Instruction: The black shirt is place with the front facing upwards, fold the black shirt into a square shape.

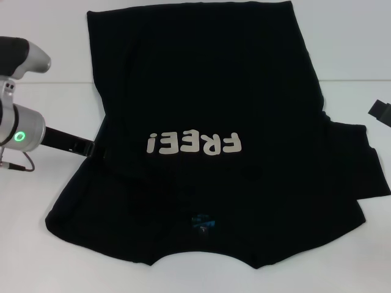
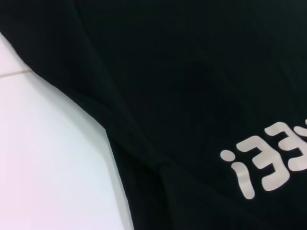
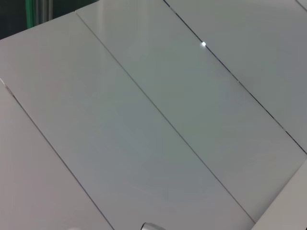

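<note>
Fabric fills most of the head view: the black shirt point(image 1: 214, 122) lies spread on the white table point(image 1: 55, 256), front up, its white "FREE!" lettering point(image 1: 194, 143) near the middle and reading upside down. A small blue neck label point(image 1: 201, 221) sits toward six o'clock, and one sleeve juts out at three o'clock. The left claw point(image 1: 82, 146) reaches in from nine o'clock and meets the shirt's edge there; whether it is open or closed on the cloth I cannot tell. At the three o'clock edge a small black piece of the right claw point(image 1: 383, 112) shows, clear of the shirt, its state impossible to read.

Left wrist view: black shirt point(image 2: 182, 86) covers most of the picture, with creased folds, part of the lettering point(image 2: 268, 160) and bare table point(image 2: 48, 158) beside it.

Right wrist view: only pale panels point(image 3: 153, 115) with dark seams.
</note>
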`<control>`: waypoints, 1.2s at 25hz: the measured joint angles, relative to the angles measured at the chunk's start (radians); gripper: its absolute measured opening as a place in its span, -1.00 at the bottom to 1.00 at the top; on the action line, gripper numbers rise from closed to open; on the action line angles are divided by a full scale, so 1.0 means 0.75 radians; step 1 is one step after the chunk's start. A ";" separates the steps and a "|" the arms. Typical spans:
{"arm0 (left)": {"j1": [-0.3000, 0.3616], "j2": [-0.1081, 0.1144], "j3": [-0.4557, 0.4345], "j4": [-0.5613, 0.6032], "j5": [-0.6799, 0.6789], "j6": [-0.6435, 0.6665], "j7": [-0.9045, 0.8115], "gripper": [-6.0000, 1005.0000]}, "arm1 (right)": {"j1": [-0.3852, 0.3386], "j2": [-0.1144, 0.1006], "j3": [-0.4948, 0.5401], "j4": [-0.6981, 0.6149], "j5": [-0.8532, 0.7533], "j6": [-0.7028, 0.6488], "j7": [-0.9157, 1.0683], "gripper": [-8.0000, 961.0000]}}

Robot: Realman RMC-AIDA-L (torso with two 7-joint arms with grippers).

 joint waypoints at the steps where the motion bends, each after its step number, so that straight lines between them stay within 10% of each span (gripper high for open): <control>1: -0.002 -0.004 0.007 -0.003 0.005 -0.011 0.000 -0.27 | 0.000 0.001 -0.001 0.000 0.000 0.000 0.000 0.92; 30: -0.015 -0.015 0.032 -0.010 0.041 -0.060 -0.003 -0.47 | 0.005 0.011 -0.007 0.000 0.000 0.031 0.000 0.92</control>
